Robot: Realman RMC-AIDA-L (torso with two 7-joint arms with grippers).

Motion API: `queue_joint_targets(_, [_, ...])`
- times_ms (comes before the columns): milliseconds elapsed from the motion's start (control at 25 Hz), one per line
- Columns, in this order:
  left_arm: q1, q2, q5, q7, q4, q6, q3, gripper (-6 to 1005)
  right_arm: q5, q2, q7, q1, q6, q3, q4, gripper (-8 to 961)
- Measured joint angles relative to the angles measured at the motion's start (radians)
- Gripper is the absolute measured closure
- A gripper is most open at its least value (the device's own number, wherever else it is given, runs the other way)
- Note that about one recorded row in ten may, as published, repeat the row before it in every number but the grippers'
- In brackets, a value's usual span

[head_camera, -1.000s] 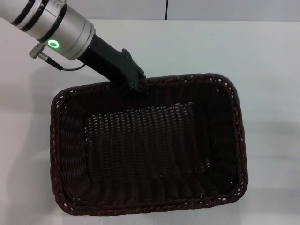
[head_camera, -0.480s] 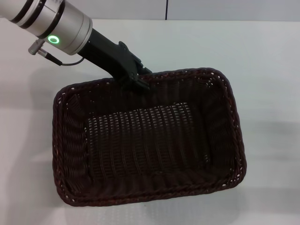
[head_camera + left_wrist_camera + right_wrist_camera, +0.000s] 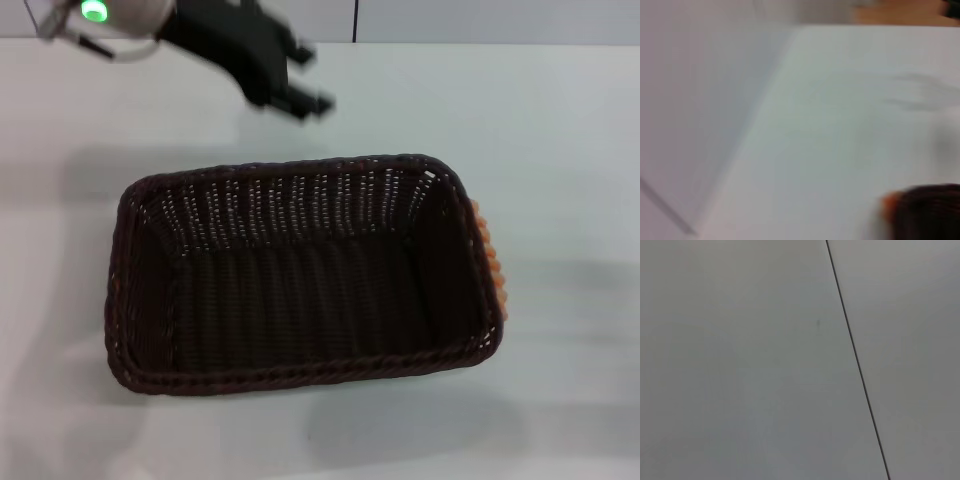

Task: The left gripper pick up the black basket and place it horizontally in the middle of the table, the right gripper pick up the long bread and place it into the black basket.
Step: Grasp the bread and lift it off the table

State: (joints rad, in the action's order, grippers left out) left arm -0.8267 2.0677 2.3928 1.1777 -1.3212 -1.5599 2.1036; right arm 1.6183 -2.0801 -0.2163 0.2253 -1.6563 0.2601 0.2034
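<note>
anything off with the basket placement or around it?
The black basket sits flat on the table, empty. Odd bit: the long bread is wedged against the basket's outer right wall, mostly hidden behind it. The left gripper hangs clear, jaws open.

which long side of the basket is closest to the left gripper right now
The far long side of the black basket, away from the robot. The left gripper, open, hovers beyond it; the near long side lies across the basket.

Dark woven black basket (image 3: pixel 300 275) flat on table (image 3: pixel 560 150); long bread (image 3: pixel 488 262) beside its right wall
</note>
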Motion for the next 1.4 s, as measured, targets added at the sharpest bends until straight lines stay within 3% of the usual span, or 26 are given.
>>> queue_joint_targets(120, [0.116,0.001,-0.001,-0.03,-0.192,0.213,-0.097,382,0.0,0.0,0.0,0.0,0.0,-0.008,0.002,145])
queue_joint_targets(200, [0.139,0.0,0.001,-0.037,-0.22,0.262,-0.116,376,0.0,0.0,0.0,0.0,-0.001,-0.011,0.002,148])
queue_joint_targets(240, [0.281,0.001,-0.002,-0.055,-0.359,0.554,-0.233,377,0.0,0.0,0.0,0.0,-0.001,-0.014,0.002,149])
queue_joint_targets(280, [0.409,0.0,-0.001,-0.056,-0.42,0.83,-0.357,379,0.0,-0.001,0.0,0.0,0.0,-0.029,0.003,151])
queue_joint_targets(320, [0.409,0.0,-0.001,-0.056,-0.42,0.83,-0.357,380,0.0,-0.001,0.0,0.0,0.0,-0.039,0.003,152])
queue_joint_targets(360, [0.495,-0.001,0.002,-0.053,-0.429,1.008,-0.45,381,0.0,-0.001,0.0,0.0,0.0,-0.039,0.003,154])
queue_joint_targets(400, [0.612,-0.004,0.012,-0.046,-0.407,1.296,-0.599,380,0.0,-0.001,0.0,0.0,0.002,-0.061,0.002,155])
queue_joint_targets(440, [0.612,-0.004,0.012,-0.046,-0.407,1.296,-0.599,379,0.0,-0.001,0.0,0.0,0.002,-0.061,0.002,156])
queue_joint_targets(480, [0.702,-0.005,0.034,-0.064,-0.307,1.643,-0.751,378,0.0,-0.001,0.001,0.0,0.004,-0.074,0.002,158])
queue_joint_targets(520, [0.702,-0.005,0.034,-0.064,-0.307,1.643,-0.751,378,0.0,-0.001,0.003,0.001,0.006,-0.084,0.003,159])
queue_joint_targets(560, [0.72,-0.005,0.046,-0.086,-0.26,1.769,-0.792,377,0.0,-0.001,0.005,0.003,0.013,-0.099,0.003,161])
queue_joint_targets(640, [0.747,-0.005,0.089,-0.195,-0.105,2.108,-0.865,376,0.0,-0.002,0.006,0.011,0.034,-0.126,0.003,163])
queue_joint_targets(680, [0.761,-0.006,0.128,-0.357,0.02,2.386,-0.881,376,0.0,-0.003,0.006,0.022,0.06,-0.154,0.003,165])
queue_joint_targets(720, [0.761,-0.006,0.128,-0.357,0.02,2.386,-0.881,376,0.0,-0.003,0.006,0.022,0.06,-0.154,0.003,166])
queue_joint_targets(800, [0.768,-0.006,0.144,-0.549,0.14,2.546,-0.877,375,0.0,-0.004,0.007,0.039,0.094,-0.194,0.004,169])
queue_joint_targets(840, [0.762,-0.006,0.148,-0.678,0.223,2.606,-0.867,375,0.0,-0.005,0.007,0.048,0.108,-0.212,0.005,170])
queue_joint_targets(880, [0.738,-0.007,0.15,-0.899,0.384,2.688,-0.845,372,0.0,-0.005,0.008,0.066,0.142,-0.243,0.009,172])
queue_joint_targets(920, [0.738,-0.007,0.15,-0.899,0.384,2.688,-0.845,373,0.0,-0.005,0.008,0.066,0.142,-0.243,0.009,173])
queue_joint_targets(1080, [0.621,-0.002,0.15,-1.254,0.775,2.823,-0.783,375,0.0,-0.005,0.008,0.11,0.221,-0.323,0.023,179])
queue_joint_targets(1400, [0.586,-0.002,0.153,-1.263,0.855,2.834,-0.786,379,0.007,-0.006,0.009,0.155,0.338,-0.365,0.042,190])
